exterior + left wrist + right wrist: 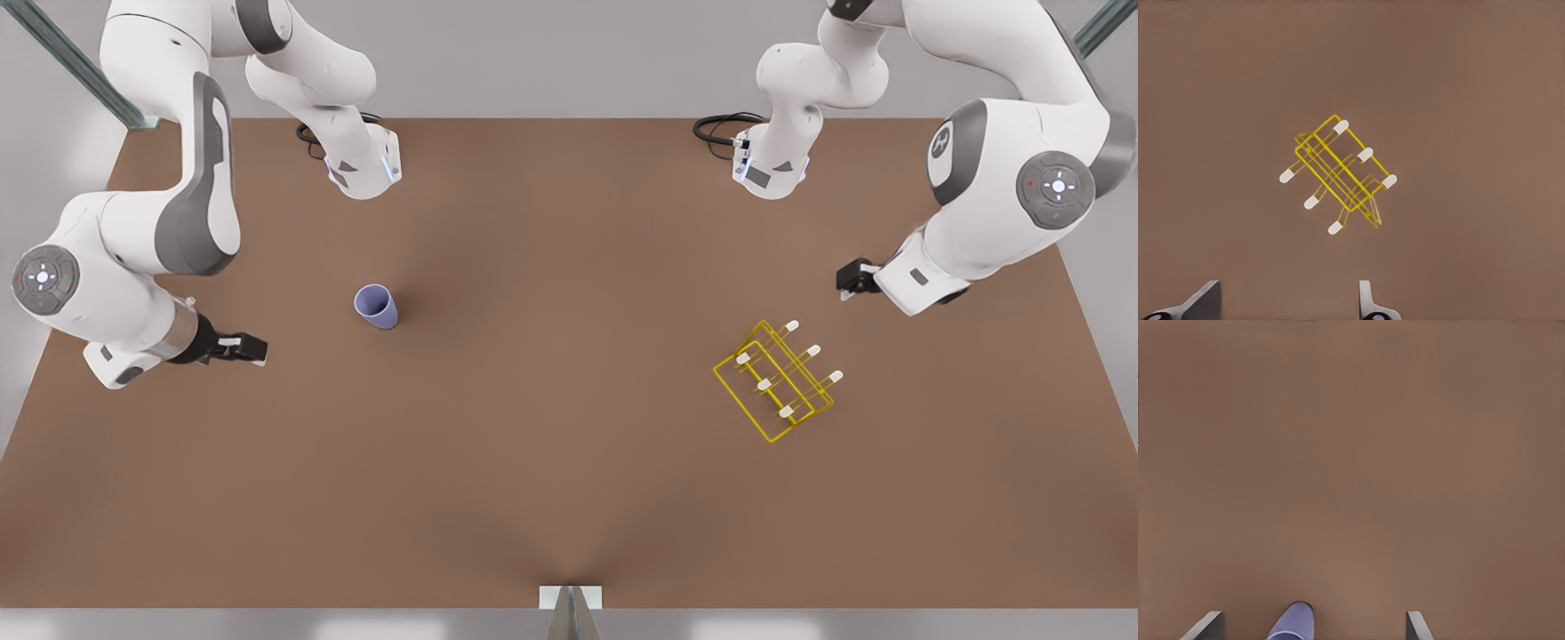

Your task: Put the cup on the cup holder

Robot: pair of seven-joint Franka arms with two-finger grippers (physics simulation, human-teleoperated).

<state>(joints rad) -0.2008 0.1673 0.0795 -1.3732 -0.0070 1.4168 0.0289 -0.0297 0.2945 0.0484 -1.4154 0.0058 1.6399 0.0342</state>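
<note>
On the brown table, the cup stands upright toward the front view's left, near the right gripper, whose fingers are spread and empty. Well apart, the holder sits below the left gripper, likewise spread wide, holding nothing.

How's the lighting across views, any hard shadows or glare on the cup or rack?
Front view: even, diffuse light; the cup casts only a faint soft shadow on the table, the cup holder almost none; no glare. Left wrist view: flat light, the holder's thin wires look slightly smeared. Right wrist view: uniform brown, cup cut off at the frame edge.
</note>
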